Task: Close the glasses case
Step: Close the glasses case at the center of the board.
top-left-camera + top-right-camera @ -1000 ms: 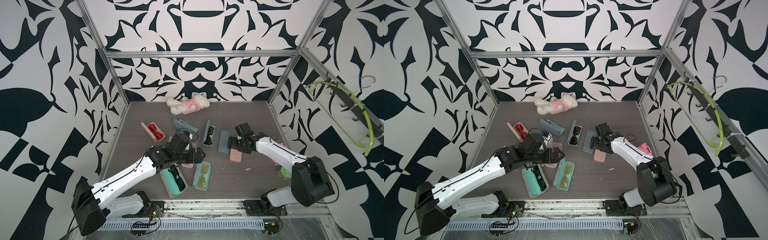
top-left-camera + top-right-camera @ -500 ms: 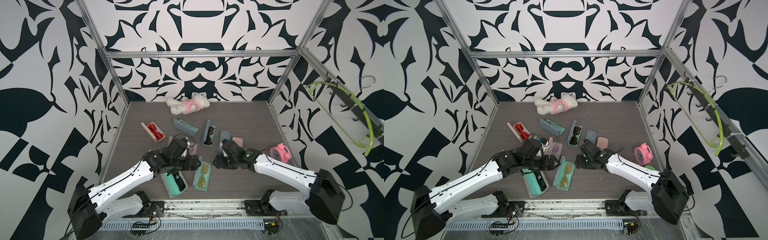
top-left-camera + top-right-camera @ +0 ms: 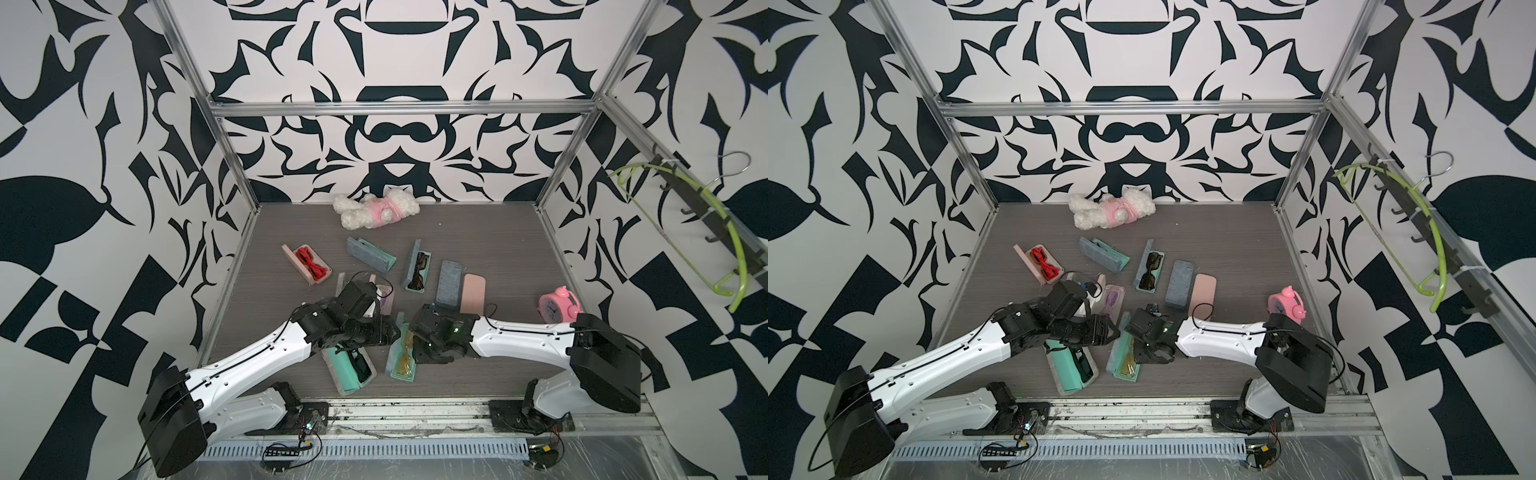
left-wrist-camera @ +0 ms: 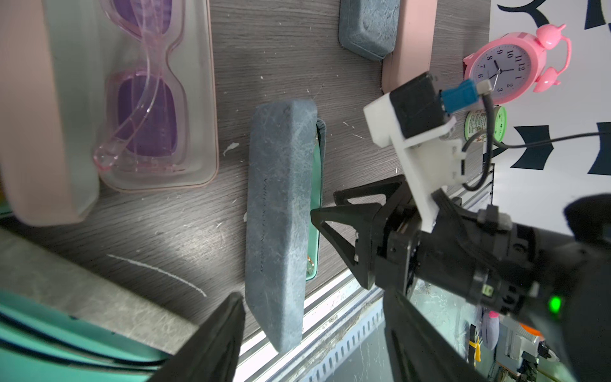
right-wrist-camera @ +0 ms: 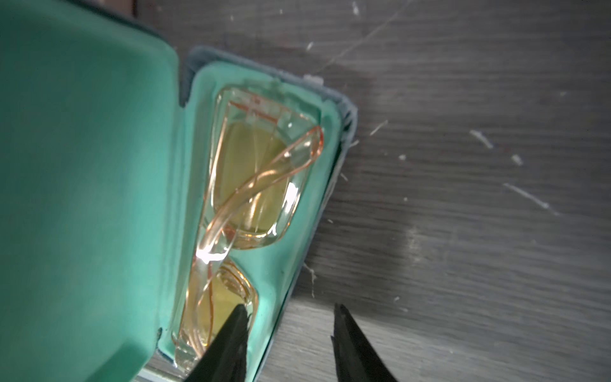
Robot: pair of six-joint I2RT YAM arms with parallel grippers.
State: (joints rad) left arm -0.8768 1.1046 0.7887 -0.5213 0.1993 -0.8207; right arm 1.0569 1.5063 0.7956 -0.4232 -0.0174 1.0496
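The grey-blue textured glasses case with mint-green lining (image 3: 402,362) lies open near the front middle of the dark wood-grain table (image 3: 478,232), between the two arms, its lid tilted up on the left arm's side and a pair of clear-framed, yellow-lensed glasses (image 5: 251,172) folded in its base. The left gripper (image 4: 310,296) is at the lid's grey outer back with its fingers spread; in the left wrist view one end of the lid sits between them, one finger just beside it and the other apart. The right gripper (image 5: 290,306) faces the case from the opposite side, its fingers parted with a clear gap, straddling the base's long wall: one fingertip over a yellow lens, the other over bare table; whether either touches the case cannot be told. Partly under the left arm lies an open mint-green case holding dark glasses (image 3: 345,374), and further back a translucent pink case with purple-lensed glasses (image 4: 148,99). A closed grey case (image 3: 449,284) and a closed pink case (image 3: 473,293) lie side by side behind the right gripper, and a pink twin-bell alarm clock (image 3: 557,305) stands near the right wall
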